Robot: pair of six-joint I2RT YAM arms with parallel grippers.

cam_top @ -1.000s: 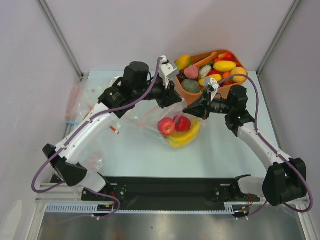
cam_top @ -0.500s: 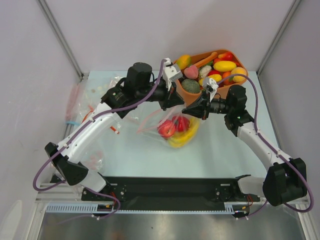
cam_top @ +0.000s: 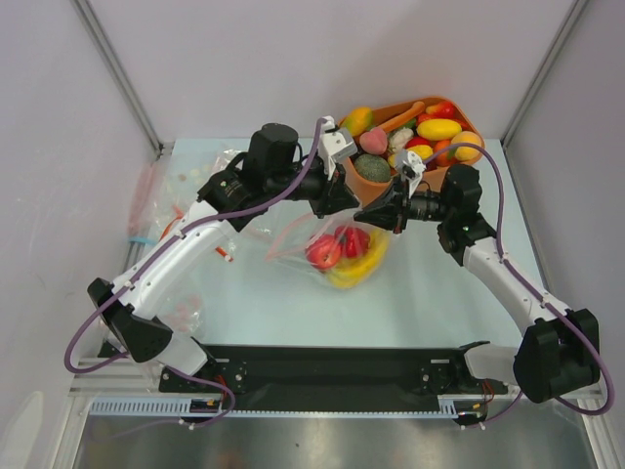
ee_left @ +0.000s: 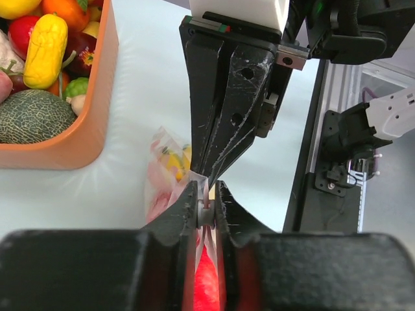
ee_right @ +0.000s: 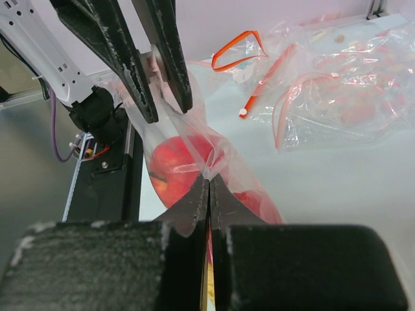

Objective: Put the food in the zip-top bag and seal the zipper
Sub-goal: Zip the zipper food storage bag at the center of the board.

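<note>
The zip-top bag point(cam_top: 337, 256) hangs between my two grippers over the middle of the table. Inside it sit food pieces: a red fruit point(cam_top: 325, 250), a red pepper and a yellow banana point(cam_top: 363, 266). My left gripper point(ee_left: 206, 206) is shut on the zipper point(ee_left: 205, 194) at the bag's top edge, a small grey piece pinched between its jaws. Right beside it, my right gripper point(ee_right: 209, 178) is shut on the same edge of the bag point(ee_right: 194, 139), with the red fruit point(ee_right: 175, 162) just below. The two grippers nearly touch above the bag.
An orange tub point(cam_top: 366, 186) with several more toy fruits stands at the back right, close behind both grippers. Spare clear bags point(cam_top: 146, 200) lie at the left; one with an orange-red strip point(ee_right: 237, 48) shows in the right wrist view.
My left gripper has barely moved at the bag's top edge. The bag has bunched and its food shifted slightly. The right gripper has stayed put.
</note>
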